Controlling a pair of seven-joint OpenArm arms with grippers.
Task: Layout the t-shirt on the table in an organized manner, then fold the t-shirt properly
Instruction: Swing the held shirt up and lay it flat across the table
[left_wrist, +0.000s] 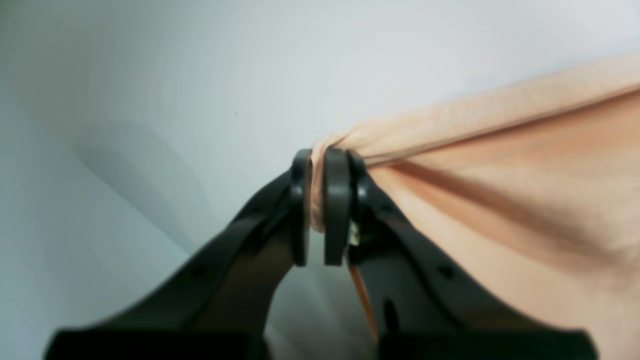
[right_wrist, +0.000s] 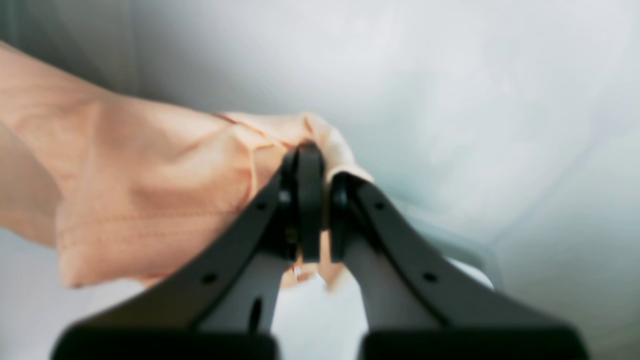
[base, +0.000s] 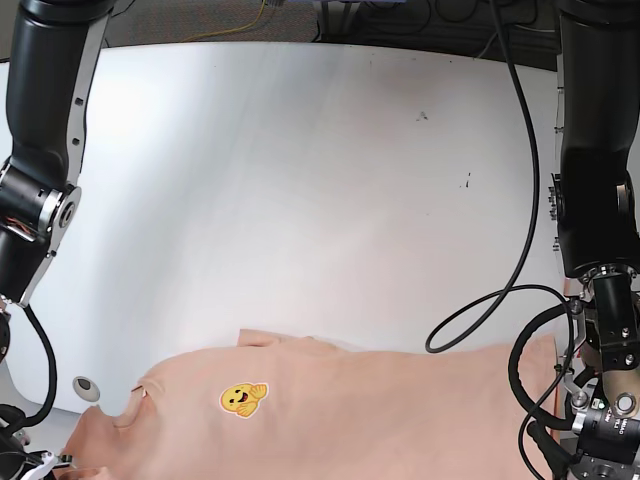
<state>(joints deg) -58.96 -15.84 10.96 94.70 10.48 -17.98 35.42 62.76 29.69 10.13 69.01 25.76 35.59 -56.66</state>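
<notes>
So the peach-pink t-shirt (base: 330, 415) was held up in the air between the two grippers, above the white table (base: 300, 180), with the little yellow hugging-face print (base: 243, 398) showing toward the collar end. One round grommet hole (base: 87, 388) showed in the table just beside that collar end.

The left gripper (left_wrist: 320, 210) had its jaws pressed together on a bunched bit of the shirt's edge, fabric squeezed right between the two black pads, and the cloth ran off taut from there. The right gripper (right_wrist: 320, 215) was doing the same at the other end of the shirt, clamped on a crumpled fold with a stitched hem beside it. Both wrist views were pretty blurry, so which hem exactly was hard to tell.
</notes>
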